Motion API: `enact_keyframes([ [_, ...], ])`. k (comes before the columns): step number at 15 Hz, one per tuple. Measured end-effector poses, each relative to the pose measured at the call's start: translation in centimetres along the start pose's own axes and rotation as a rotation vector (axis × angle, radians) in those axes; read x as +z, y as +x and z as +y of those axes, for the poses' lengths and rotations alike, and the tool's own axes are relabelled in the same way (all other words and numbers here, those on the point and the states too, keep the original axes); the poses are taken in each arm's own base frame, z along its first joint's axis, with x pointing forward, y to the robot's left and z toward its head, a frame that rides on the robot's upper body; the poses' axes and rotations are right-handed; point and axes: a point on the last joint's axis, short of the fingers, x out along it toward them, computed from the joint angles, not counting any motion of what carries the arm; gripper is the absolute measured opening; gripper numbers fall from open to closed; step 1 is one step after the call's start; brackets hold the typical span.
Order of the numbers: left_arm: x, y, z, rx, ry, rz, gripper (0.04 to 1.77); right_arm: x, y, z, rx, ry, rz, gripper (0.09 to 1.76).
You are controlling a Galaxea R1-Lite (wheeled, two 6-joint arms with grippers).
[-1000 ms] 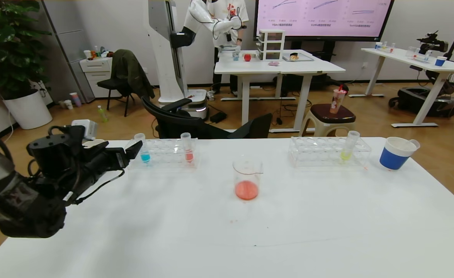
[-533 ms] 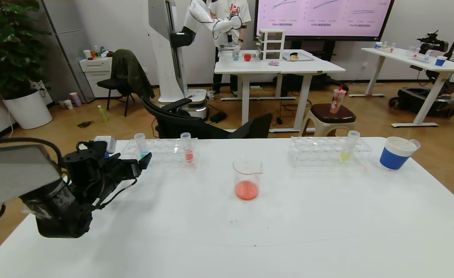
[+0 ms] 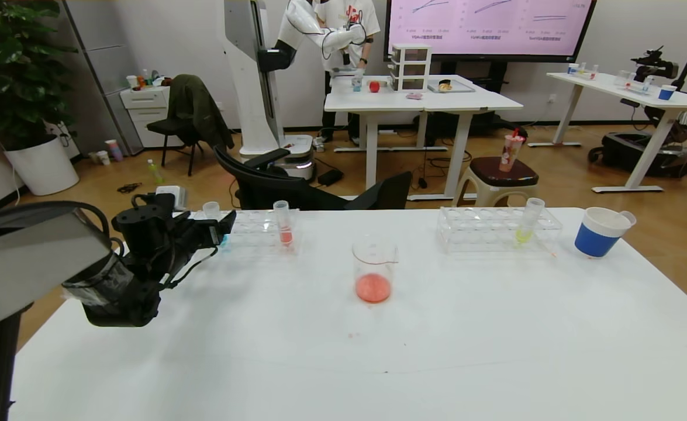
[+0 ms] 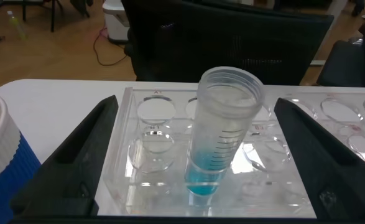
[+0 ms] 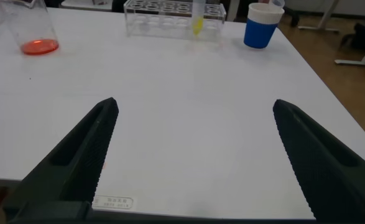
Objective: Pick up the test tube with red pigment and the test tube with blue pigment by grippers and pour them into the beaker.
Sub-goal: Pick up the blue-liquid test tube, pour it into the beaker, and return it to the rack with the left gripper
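The test tube with blue pigment (image 4: 222, 127) stands upright in the end of a clear rack (image 3: 255, 231) at the far left of the white table (image 3: 378, 345), mouth up and conical tip down, its long axis vertical, cyan liquid pooled at the bottom. The left gripper (image 3: 217, 229) reaches forward low over the table from the robot's left side, its two black fingers (image 4: 76, 165) spread wide apart on either side of the tube and not touching it. In the same rack, a few holes along, the test tube with red pigment (image 3: 283, 223) also stands upright, mouth up. The beaker (image 3: 373, 270) sits near the middle of the table, well apart from both racks, with red liquid in its base and its spout turned toward the robot's right. A second clear rack (image 3: 498, 228) on the right holds one tube of yellow-green liquid (image 3: 527, 221), and one blue-and-white paper cup (image 3: 600, 232) stands just beyond it. The right gripper (image 5: 191, 155) hangs over bare table near the front edge, its fingers wide open and holding nothing. Three tubes, two racks and one beaker are visible from the head camera.
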Motion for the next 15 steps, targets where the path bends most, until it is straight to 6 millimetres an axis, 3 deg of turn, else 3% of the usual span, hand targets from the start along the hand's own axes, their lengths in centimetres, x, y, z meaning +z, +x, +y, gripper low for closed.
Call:
enact_keyframes([
  [4, 0.0, 1.3, -0.5, -0.013, 0.002, -0.029, 1.75, 0.0, 0.0, 0.0, 0.0, 0.0, 0.0, 1.74],
  [11, -0.1, 1.6, -0.6, 0.0, 0.008, -0.037, 1.73, 0.0, 0.0, 0.0, 0.0, 0.0, 0.0, 1.74],
  [12, -0.1, 1.6, -0.6, 0.001, 0.007, -0.038, 1.56, 0.0, 0.0, 0.0, 0.0, 0.0, 0.0, 1.74],
  [13, 0.0, 1.6, -0.6, 0.0, 0.007, -0.039, 1.27, 0.0, 0.0, 0.0, 0.0, 0.0, 0.0, 1.74],
  [14, -0.1, 1.5, -0.7, -0.002, 0.007, -0.039, 0.79, 0.0, 0.0, 0.0, 0.0, 0.0, 0.0, 1.74],
  [15, 0.0, 1.5, -0.7, -0.004, 0.007, -0.04, 0.45, 0.0, 0.0, 0.0, 0.0, 0.0, 0.0, 1.74],
])
